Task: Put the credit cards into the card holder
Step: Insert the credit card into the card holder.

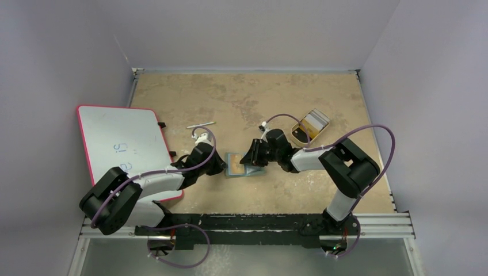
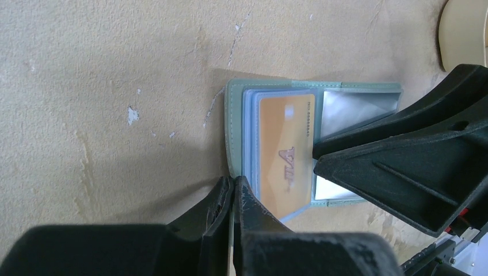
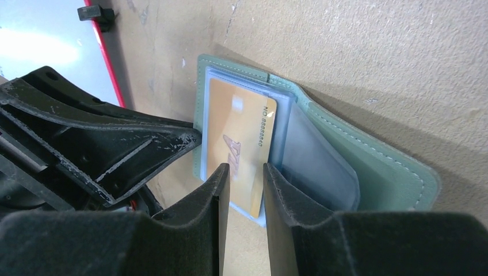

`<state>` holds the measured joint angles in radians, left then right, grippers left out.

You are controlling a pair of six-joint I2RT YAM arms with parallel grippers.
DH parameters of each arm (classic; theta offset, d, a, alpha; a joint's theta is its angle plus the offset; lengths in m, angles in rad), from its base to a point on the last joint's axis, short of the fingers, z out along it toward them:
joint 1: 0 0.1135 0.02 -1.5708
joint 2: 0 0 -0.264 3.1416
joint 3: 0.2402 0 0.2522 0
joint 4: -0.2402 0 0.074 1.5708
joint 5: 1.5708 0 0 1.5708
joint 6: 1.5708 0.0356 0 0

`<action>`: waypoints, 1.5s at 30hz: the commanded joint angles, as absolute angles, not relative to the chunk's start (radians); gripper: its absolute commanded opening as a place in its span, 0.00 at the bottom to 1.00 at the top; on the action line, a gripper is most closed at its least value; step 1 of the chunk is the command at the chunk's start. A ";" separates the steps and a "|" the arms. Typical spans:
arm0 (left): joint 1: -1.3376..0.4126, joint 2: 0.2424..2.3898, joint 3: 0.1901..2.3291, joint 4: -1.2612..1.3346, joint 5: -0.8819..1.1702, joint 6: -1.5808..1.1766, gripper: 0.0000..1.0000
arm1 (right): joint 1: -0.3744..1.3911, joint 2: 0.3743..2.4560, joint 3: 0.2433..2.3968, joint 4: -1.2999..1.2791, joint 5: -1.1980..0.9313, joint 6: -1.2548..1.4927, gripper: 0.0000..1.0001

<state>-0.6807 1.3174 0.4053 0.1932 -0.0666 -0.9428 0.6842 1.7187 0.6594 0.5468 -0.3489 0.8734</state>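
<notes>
The card holder lies open and flat at the table's middle, grey-green outside with clear pockets. A yellow-orange credit card sits in its left clear pocket. My left gripper is shut, its tips pinching the holder's green left edge. My right gripper stands open, its fingertips either side of the orange card's near edge with a gap to both. More credit cards stand in a tan tray to the back right.
The tan rounded tray sits just behind my right arm. A pink-edged whiteboard covers the left side, and a pen lies behind my left wrist. The two grippers face each other closely over the holder.
</notes>
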 commanded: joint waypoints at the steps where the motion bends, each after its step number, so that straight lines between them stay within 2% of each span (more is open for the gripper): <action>1: -0.680 1.298 0.398 0.216 -0.055 -0.950 0.00 | 0.693 1.702 0.695 0.549 -0.340 0.874 0.30; 7: -0.680 1.283 0.420 0.168 -0.066 -0.948 0.00 | 0.694 1.675 0.697 0.491 -0.324 0.849 0.31; 16: -0.679 1.171 0.466 0.071 -0.083 -0.980 0.20 | 0.693 1.595 0.685 0.364 -0.202 0.776 0.29; 23: -0.680 1.164 0.496 0.124 -0.035 -1.007 0.29 | 0.693 1.646 0.637 0.494 -0.185 0.796 0.20; 34: -0.679 1.352 0.486 0.295 0.037 -1.006 0.33 | 0.694 1.673 0.571 0.585 -0.205 0.826 0.18; 45: -0.679 1.255 0.538 0.188 0.029 -1.043 0.33 | 0.695 1.659 0.555 0.592 -0.209 0.834 0.16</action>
<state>-0.6807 1.3323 0.4725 0.1890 0.0185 -1.0115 0.6891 1.6714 0.5770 0.5835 -0.2214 0.8284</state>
